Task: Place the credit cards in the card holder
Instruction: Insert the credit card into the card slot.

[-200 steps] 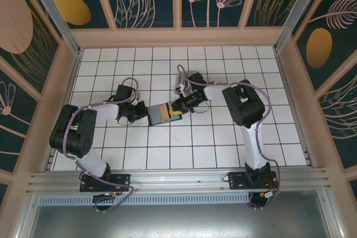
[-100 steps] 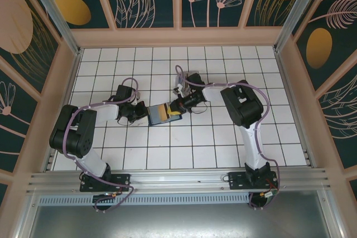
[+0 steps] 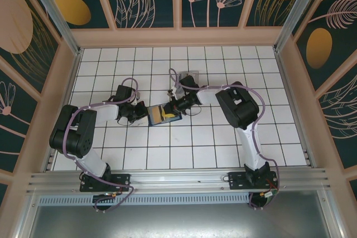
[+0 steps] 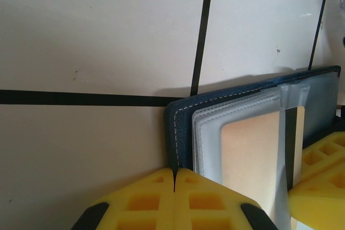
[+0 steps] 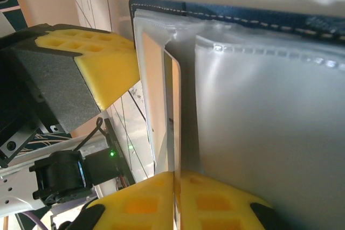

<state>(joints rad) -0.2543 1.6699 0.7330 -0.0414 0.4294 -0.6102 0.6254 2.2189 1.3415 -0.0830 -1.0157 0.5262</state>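
Observation:
The navy card holder (image 3: pixel 158 115) lies open on the white tiles between both grippers. My left gripper (image 3: pixel 143 114) is shut on the edge of its stitched cover (image 4: pixel 180 127); its yellow pads meet at the gripper (image 4: pixel 174 174). My right gripper (image 3: pixel 171 110) is just opening around a thin credit card (image 5: pixel 173 127), seen edge-on and standing partly inside a clear pocket (image 5: pixel 269 122). In the left wrist view that card (image 4: pixel 250 154) shows tan through the frosted sleeve. A grey, squarish object (image 3: pixel 190 74) lies flat on the tiles behind the right arm.
Tan walls (image 3: pixel 71 82) fence the tiled floor on the left, right and back. A metal rail (image 3: pixel 178 181) runs along the near edge with both arm bases. The right arm's elbow (image 3: pixel 237 104) stands over the middle right tiles.
My right gripper has moved left toward the holder, sliding the card deeper into the pocket. The arm's shift has uncovered the grey object at the back. The left gripper has stayed put.

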